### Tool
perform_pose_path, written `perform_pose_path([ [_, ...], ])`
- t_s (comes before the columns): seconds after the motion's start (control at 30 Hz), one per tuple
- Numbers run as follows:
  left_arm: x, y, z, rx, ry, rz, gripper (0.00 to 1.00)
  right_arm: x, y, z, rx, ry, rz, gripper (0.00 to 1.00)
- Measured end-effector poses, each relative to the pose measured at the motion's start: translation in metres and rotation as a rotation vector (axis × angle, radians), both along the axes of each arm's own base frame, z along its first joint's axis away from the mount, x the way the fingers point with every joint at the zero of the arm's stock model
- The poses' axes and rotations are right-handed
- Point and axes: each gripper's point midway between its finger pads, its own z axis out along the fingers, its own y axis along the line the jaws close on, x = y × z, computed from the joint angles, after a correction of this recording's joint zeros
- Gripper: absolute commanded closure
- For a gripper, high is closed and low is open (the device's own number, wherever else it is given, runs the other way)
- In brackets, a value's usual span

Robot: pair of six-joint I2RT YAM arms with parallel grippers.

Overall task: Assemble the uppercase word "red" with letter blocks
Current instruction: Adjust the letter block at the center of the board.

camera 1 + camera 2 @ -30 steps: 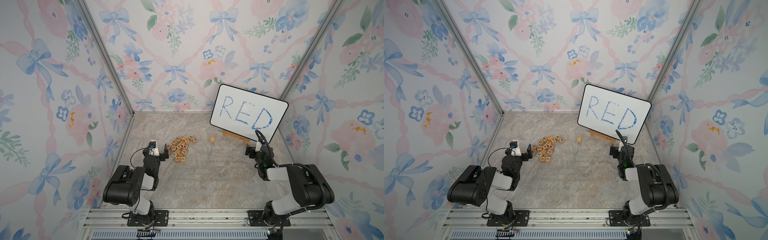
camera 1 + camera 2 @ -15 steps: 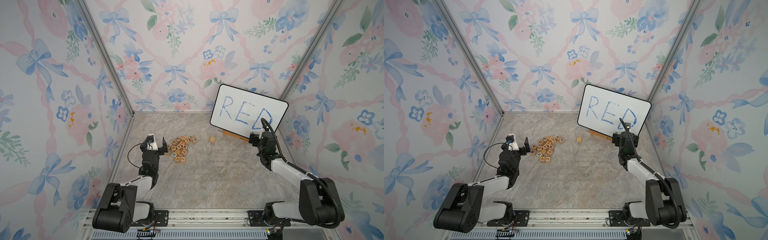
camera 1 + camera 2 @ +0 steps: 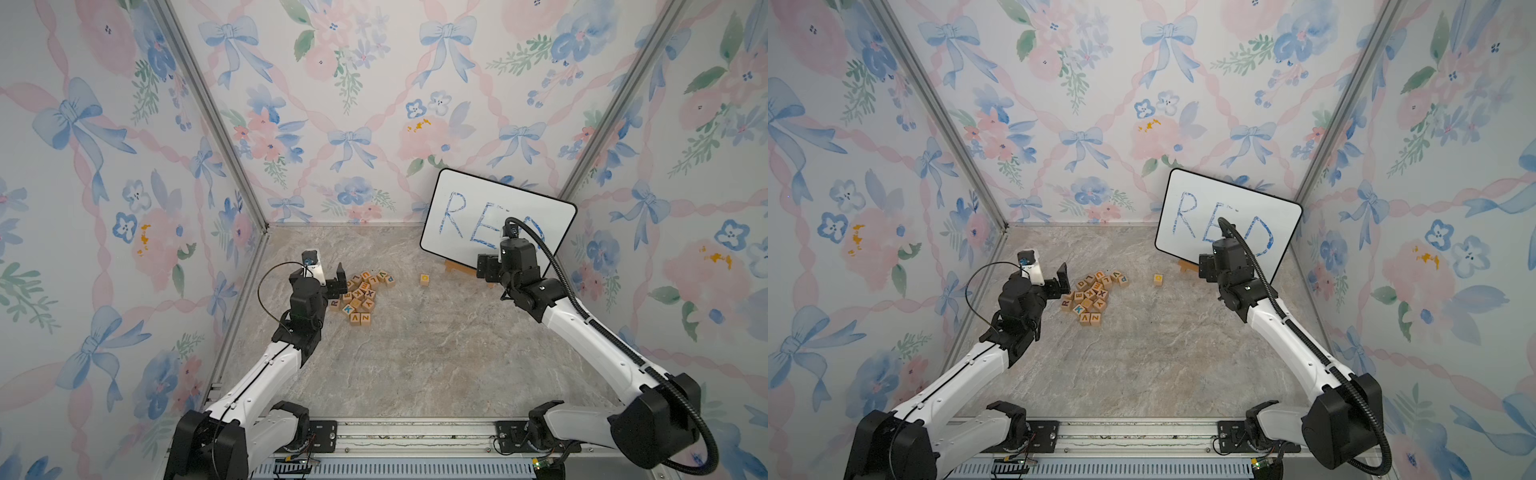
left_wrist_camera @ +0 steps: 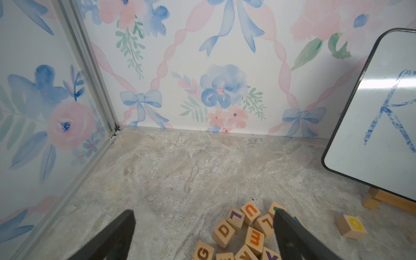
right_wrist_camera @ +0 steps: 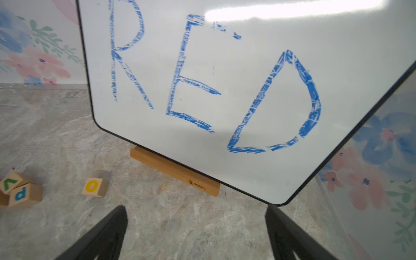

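- left gripper (image 4: 203,212) hovering at left edge of letter blocks (image 3: 359,297), jaws spread wide, gripping nothing; likely readying for first pick
- letter blocks lying heaped mid-left of floor (image 3: 415,353) in both top views; R block (image 3: 334,303), E block (image 3: 347,296), D block (image 4: 223,230) sitting face-up among them, not yet lined up
- O block (image 3: 424,279) sitting alone, right of heap
- right gripper (image 5: 195,208) also gaping empty, facing whiteboard (image 3: 478,216) leaning on wooden stand (image 5: 175,171), displaying word for copying
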Motion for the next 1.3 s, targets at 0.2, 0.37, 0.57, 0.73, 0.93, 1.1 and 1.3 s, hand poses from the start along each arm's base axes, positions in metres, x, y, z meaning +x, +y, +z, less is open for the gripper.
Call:
perform_pose_path([
  [0.2, -0.012, -0.020, 0.009, -0.029, 0.109, -0.009, 0.02, -0.014, 0.045, 0.017, 0.058, 0.077, 0.086, 0.03],
  [0.37, -0.022, -0.011, 0.014, -0.085, 0.196, 0.066, 0.02, -0.016, 0.081, 0.004, 0.110, 0.220, 0.166, 0.03],
  [0.57, -0.033, 0.000, -0.007, -0.120, 0.356, 0.126, 0.02, -0.040, 0.138, -0.009, 0.111, 0.356, 0.337, 0.03],
  [0.73, -0.041, 0.015, -0.058, -0.208, 0.570, 0.193, 0.02, -0.051, 0.160, 0.003, 0.132, 0.379, 0.413, 0.03],
  [0.93, -0.052, 0.007, -0.095, -0.288, 0.761, 0.219, 0.02, -0.064, 0.178, 0.008, 0.120, 0.398, 0.476, 0.03],
  [1.1, -0.051, 0.002, -0.114, -0.398, 0.843, 0.275, 0.02, -0.072, 0.190, 0.001, 0.098, 0.427, 0.511, 0.03],
  [1.3, -0.056, -0.004, -0.138, -0.502, 0.940, 0.365, 0.04, -0.074, 0.193, 0.001, 0.082, 0.422, 0.523, 0.03],
])
